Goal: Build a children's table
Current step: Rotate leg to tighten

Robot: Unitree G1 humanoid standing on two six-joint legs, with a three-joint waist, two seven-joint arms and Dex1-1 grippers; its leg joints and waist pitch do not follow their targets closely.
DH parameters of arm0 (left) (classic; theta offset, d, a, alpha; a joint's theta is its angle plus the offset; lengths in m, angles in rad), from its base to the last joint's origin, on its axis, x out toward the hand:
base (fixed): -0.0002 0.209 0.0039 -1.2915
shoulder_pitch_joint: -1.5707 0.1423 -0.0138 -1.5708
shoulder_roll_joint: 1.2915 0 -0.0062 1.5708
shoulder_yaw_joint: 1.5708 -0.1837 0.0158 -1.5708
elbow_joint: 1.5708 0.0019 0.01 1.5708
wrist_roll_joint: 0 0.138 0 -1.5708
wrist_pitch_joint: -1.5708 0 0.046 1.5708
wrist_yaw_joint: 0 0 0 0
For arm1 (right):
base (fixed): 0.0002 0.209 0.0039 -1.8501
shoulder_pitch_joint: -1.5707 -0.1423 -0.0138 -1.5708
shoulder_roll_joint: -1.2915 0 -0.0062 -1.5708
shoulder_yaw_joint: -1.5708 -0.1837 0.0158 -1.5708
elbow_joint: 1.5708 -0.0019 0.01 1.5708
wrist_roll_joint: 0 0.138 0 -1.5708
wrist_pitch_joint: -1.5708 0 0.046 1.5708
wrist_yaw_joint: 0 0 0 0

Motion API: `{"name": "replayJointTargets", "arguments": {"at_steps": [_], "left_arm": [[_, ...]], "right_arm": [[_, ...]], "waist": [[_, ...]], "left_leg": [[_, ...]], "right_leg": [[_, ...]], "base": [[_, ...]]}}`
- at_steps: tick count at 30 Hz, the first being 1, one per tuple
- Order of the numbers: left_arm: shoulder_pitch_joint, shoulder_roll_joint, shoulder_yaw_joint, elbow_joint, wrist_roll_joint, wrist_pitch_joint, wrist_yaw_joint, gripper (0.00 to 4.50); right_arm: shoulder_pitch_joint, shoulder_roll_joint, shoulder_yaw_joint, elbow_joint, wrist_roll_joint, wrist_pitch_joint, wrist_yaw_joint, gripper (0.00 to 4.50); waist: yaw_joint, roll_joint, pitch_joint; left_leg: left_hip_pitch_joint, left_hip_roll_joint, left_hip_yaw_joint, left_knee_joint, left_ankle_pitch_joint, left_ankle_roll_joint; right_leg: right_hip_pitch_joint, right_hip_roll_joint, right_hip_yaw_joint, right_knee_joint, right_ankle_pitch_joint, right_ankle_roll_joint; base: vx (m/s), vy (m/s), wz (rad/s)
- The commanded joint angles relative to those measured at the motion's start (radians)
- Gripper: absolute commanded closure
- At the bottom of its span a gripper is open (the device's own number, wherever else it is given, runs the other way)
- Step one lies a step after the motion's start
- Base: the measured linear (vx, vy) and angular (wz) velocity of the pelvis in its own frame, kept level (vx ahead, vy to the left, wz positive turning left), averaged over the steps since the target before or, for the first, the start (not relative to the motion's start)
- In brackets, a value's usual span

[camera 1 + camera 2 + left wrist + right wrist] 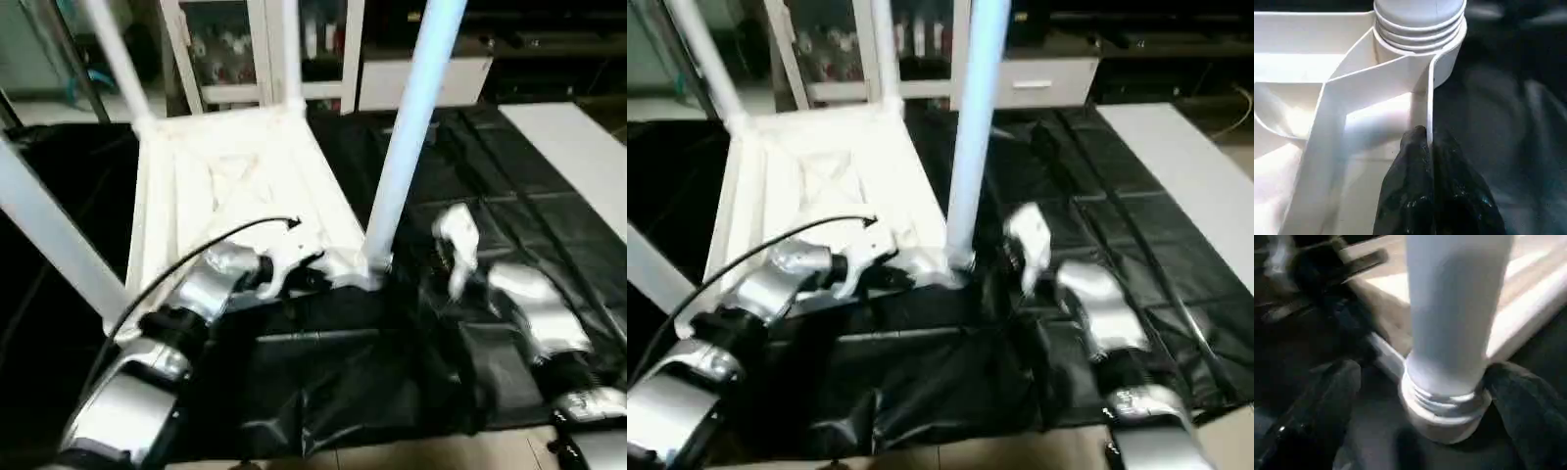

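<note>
The children's table lies upside down on the black-draped worktable, its white ribbed top (225, 186) facing up, with several white legs standing in the corner sockets. The near right leg (407, 127) rises from its threaded socket (1420, 29). My left gripper (1426, 143) is shut on the top's thin rim wall just beside that socket, also seen from above (312, 269). My right gripper (1435, 423) is open at the foot of the same leg (1454, 308), with one finger on each side of it. From the head it sits just right of the leg (453, 250).
A flat white board (578, 147) lies on the black drape (343, 392) at the far right. White cabinets with glass doors (225, 49) stand behind the worktable. A black cable (196, 255) arcs over my left forearm.
</note>
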Motion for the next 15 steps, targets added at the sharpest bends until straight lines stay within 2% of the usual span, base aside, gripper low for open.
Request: {"name": "replayJointTargets", "arguments": {"at_steps": [1,2,4,5,6,7,9,11,13,15], "left_arm": [[0.060,0.017,-0.099,-0.027,0.005,0.036,-0.156,4.50],[0.066,0.024,-0.116,-0.039,0.011,0.046,-0.183,4.50],[0.074,0.037,-0.143,-0.064,0.021,0.056,-0.223,4.50],[0.074,0.035,-0.146,-0.065,0.023,0.056,-0.223,4.50],[0.074,0.034,-0.148,-0.065,0.024,0.055,-0.223,4.50],[0.072,0.033,-0.148,-0.067,0.025,0.055,-0.221,4.50],[0.068,0.032,-0.147,-0.070,0.026,0.060,-0.218,4.50],[0.062,0.030,-0.143,-0.073,0.033,0.063,-0.206,4.50],[0.059,0.031,-0.144,-0.070,0.042,0.060,-0.197,4.50],[0.058,0.036,-0.147,-0.077,0.042,0.065,-0.200,4.50]], "right_arm": [[0.000,-0.017,0.038,-0.035,0.007,0.041,0.098,0.07],[-0.001,-0.021,0.045,-0.034,0.000,0.043,0.113,0.07],[-0.003,-0.031,0.060,-0.038,-0.007,0.055,0.140,0.07],[-0.005,-0.031,0.064,-0.036,-0.012,0.052,0.140,0.07],[-0.006,-0.031,0.068,-0.034,-0.017,0.049,0.140,0.07],[-0.009,-0.030,0.073,-0.034,-0.023,0.047,0.144,0.07],[-0.012,-0.027,0.078,-0.038,-0.029,0.046,0.147,0.07],[-0.016,-0.026,0.085,-0.044,-0.029,0.055,0.158,0.07],[-0.021,-0.023,0.090,-0.037,-0.034,0.058,0.168,0.07],[-0.025,-0.018,0.089,-0.033,-0.034,0.055,0.166,0.24]], "waist": [[0.007,-0.020,-0.059],[0.009,-0.016,-0.060],[0.012,-0.019,-0.061],[0.014,-0.018,-0.060],[0.016,-0.019,-0.060],[0.023,-0.014,-0.061],[0.027,-0.015,-0.060],[0.028,-0.004,-0.061],[0.026,-0.013,-0.061],[0.026,-0.013,-0.062]], "left_leg": [[0.005,0.042,-0.012,-0.060,-0.180,0.104],[0.007,0.043,-0.011,-0.060,-0.175,0.096],[0.010,0.043,-0.010,-0.059,-0.173,0.091],[0.012,0.044,-0.009,-0.059,-0.176,0.089],[0.013,0.043,-0.008,-0.058,-0.176,0.088],[0.014,0.044,-0.009,-0.059,-0.177,0.080],[0.015,0.044,-0.009,-0.060,-0.185,0.069],[0.012,0.042,-0.013,-0.063,-0.203,0.050],[0.012,0.041,-0.011,-0.062,-0.209,0.049],[0.011,0.041,-0.012,-0.061,-0.203,0.051]], "right_leg": [[0.050,-0.059,0.033,-0.049,-0.195,-0.258],[0.047,-0.058,0.034,-0.049,-0.180,-0.267],[0.046,-0.057,0.034,-0.046,-0.159,-0.275],[0.043,-0.057,0.034,-0.047,-0.159,-0.276],[0.043,-0.056,0.035,-0.047,-0.160,-0.276],[0.043,-0.057,0.035,-0.046,-0.162,-0.274],[0.043,-0.057,0.035,-0.048,-0.171,-0.267],[0.048,-0.057,0.033,-0.047,-0.176,-0.260],[0.050,-0.059,0.034,-0.049,-0.174,-0.258],[0.051,-0.059,0.034,-0.048,-0.173,-0.258]], "base": [[0.000,0.000,0.00],[0.000,0.000,0.00],[0.000,0.000,0.00],[0.000,0.000,0.00],[0.000,0.000,0.00],[0.000,0.000,0.00],[0.000,0.000,0.00],[0.000,0.000,0.00],[0.000,0.000,0.00],[0.000,0.000,0.00]]}}
